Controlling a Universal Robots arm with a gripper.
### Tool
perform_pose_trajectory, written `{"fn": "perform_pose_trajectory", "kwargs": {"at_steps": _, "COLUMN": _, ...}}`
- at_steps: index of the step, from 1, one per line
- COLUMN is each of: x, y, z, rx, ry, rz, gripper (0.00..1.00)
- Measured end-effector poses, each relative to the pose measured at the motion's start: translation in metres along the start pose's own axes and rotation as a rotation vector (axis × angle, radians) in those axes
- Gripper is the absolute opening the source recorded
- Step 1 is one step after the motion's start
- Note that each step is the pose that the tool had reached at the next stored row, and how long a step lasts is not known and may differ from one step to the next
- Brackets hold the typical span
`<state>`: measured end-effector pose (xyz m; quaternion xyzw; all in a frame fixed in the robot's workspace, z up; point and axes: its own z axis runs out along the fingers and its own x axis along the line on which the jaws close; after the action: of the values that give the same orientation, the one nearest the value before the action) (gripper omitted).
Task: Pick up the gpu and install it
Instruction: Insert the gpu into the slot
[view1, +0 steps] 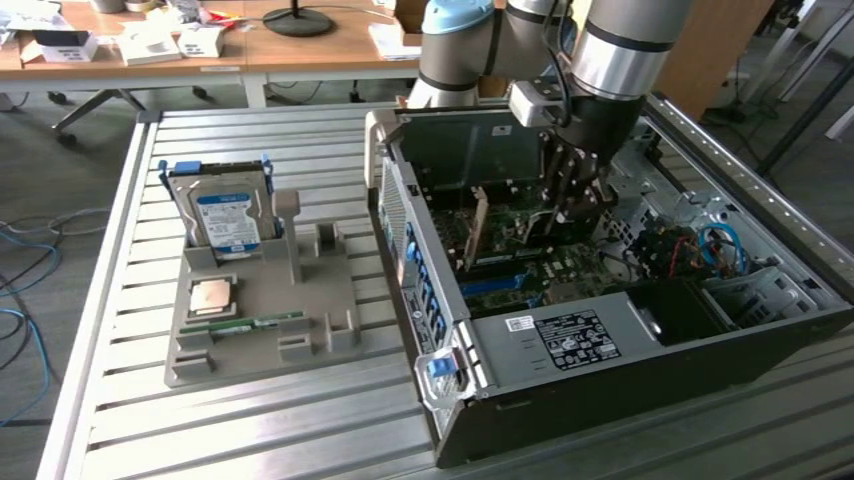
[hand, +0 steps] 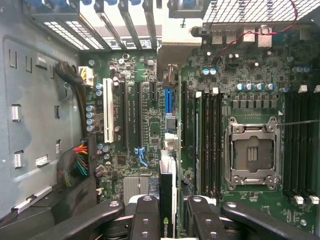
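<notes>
Wrist view: inside the open computer case (hand: 40, 125), the gripper (hand: 170, 207) holds the gpu (hand: 166, 200) edge-on over the motherboard (hand: 150, 135). Its black fingers (hand: 147, 220) are clamped against the two faces of the thin card. The card's narrow edge runs in line with a blue slot (hand: 168, 100) on the board, with the empty processor socket (hand: 252, 152) to one side of it. Whether the card's lower edge already touches the slot cannot be told.

Exterior view: the arm reaches down from above the case (view1: 534, 345), which lies on its side with the panel off. The gripper (view1: 574, 200) is sunk among the components near the case's middle. A grey parts tray (view1: 254, 355) sits beside the case, toward the exterior view's left. A hard drive (view1: 227, 215) with a blue-and-white label stands upright at the tray's far end. A square processor chip (view1: 214, 297) and a narrow green memory stick (view1: 240, 323) lie flat nearer the camera. Case and tray both rest on a slatted metal table (view1: 267, 435).
</notes>
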<state>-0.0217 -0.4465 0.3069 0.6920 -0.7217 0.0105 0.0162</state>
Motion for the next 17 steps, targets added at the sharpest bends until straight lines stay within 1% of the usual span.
{"fn": "perform_pose_trajectory", "kwargs": {"at_steps": 3, "x": 0.0000, "y": 0.0008, "z": 0.0014, "rx": 0.0006, "ry": -0.0001, "rz": 0.000, "gripper": 0.26}}
{"fn": "perform_pose_trajectory", "kwargs": {"at_steps": 6, "x": 0.0000, "y": 0.0022, "z": 0.0028, "rx": 0.0031, "ry": -0.0013, "rz": 0.000, "gripper": 0.26}}
{"fn": "perform_pose_trajectory", "kwargs": {"at_steps": 11, "x": 0.0000, "y": 0.0036, "z": 0.0043, "rx": 0.0052, "ry": -0.0017, "rz": 0.000, "gripper": 0.26}}
{"fn": "perform_pose_trajectory", "kwargs": {"at_steps": 15, "x": -0.0001, "y": 0.0044, "z": 0.0050, "rx": 0.0072, "ry": -0.0049, "rz": 0.000, "gripper": 0.26}}
{"fn": "perform_pose_trajectory", "kwargs": {"at_steps": 17, "x": 0.0000, "y": 0.0045, "z": 0.0051, "rx": 0.0073, "ry": -0.0051, "rz": 0.000, "gripper": 0.26}}
